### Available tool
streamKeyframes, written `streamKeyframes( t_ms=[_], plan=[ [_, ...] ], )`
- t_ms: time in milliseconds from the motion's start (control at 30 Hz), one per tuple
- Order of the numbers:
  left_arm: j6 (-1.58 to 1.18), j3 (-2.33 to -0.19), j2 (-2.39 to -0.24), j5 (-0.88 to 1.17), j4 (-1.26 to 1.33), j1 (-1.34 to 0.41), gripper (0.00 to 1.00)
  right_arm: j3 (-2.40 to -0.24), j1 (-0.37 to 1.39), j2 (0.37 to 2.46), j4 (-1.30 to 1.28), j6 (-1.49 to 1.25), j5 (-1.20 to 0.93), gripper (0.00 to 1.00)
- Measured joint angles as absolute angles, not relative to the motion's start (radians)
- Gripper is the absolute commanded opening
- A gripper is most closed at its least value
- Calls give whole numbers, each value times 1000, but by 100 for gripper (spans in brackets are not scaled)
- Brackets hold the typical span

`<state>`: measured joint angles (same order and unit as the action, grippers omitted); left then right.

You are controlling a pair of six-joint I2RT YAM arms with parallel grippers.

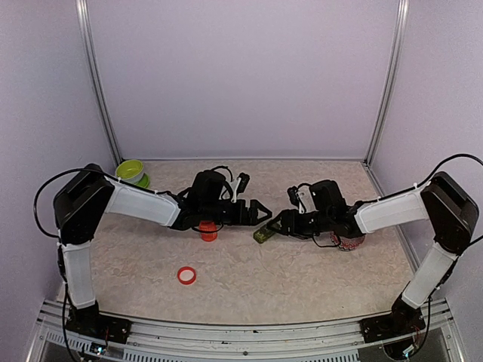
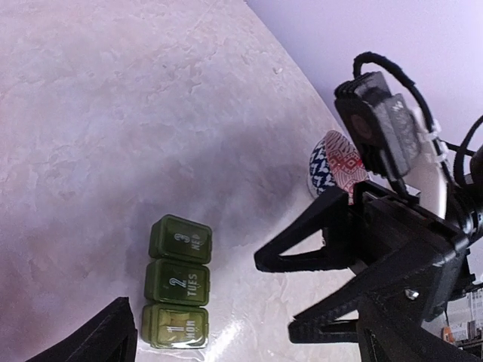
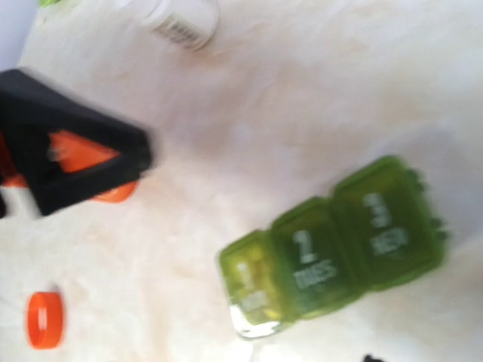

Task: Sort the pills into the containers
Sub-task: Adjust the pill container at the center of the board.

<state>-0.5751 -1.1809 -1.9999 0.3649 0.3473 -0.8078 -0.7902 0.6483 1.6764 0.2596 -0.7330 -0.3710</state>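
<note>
The containers (image 2: 178,290) are a row of three dark green boxes marked MON, TUES and WED, lying on the table with lids shut (image 3: 332,253) (image 1: 263,234). Yellowish pills (image 2: 170,328) show through the MON lid (image 3: 253,283). My left gripper (image 1: 255,212) is open just left of the row, and both of its fingers (image 2: 106,335) show in the left wrist view. My right gripper (image 2: 273,298) is open just right of the row (image 1: 278,224), with nothing between its fingers. Neither gripper touches the boxes.
An orange bottle (image 1: 208,232) stands under the left arm, partly behind the left finger (image 3: 113,188). An orange cap (image 1: 186,275) lies nearer the front (image 3: 44,320). A white bottle (image 3: 181,19), a lime-green bowl (image 1: 130,170) and a patterned bowl (image 2: 336,162) stand around.
</note>
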Motion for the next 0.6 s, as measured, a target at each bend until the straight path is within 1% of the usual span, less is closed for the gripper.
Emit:
streamKeyframes(
  t_ms=[133, 300, 600],
  plan=[
    [-571, -1181, -1948, 352, 322, -826, 99, -811, 632, 1662, 198, -689, -325, 76],
    [-566, -1160, -1856, 305, 288, -868, 99, -860, 588, 1675, 161, -653, -309, 77],
    [-550, -1037, -1634, 174, 212, -899, 99, -992, 558, 1864, 159, -614, -353, 77]
  ],
)
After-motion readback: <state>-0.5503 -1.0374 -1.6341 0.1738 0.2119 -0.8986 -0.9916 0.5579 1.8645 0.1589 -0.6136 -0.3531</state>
